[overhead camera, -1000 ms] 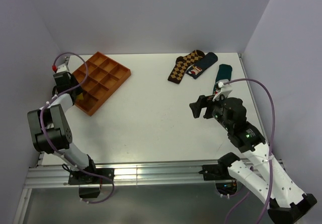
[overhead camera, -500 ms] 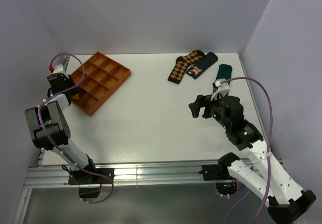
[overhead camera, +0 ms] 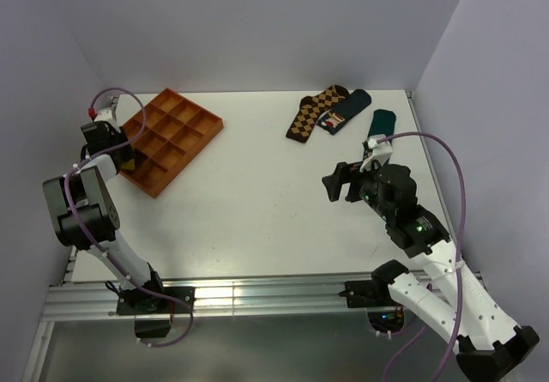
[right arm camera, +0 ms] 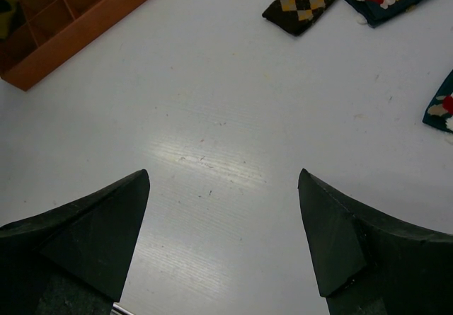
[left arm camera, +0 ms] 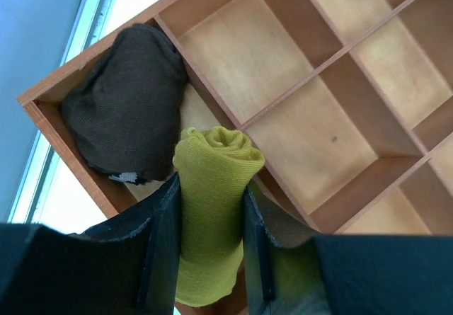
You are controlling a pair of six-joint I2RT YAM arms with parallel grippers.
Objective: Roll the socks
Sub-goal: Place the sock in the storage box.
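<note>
As left pincer (left arm camera: pixel 211 187) grips yellow sock (left arm camera: pixel 212 223) | tray (left arm camera: pixel 248 53): dark roll (left arm camera: pixel 124 113)

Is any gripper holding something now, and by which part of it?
The left gripper holds the rolled yellow sock by its two sides, one end sticking out past the fingers. The right gripper is open and holds nothing.

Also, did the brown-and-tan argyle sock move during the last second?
No. The brown-and-tan argyle sock keeps its place by the white table's back edge.
</note>
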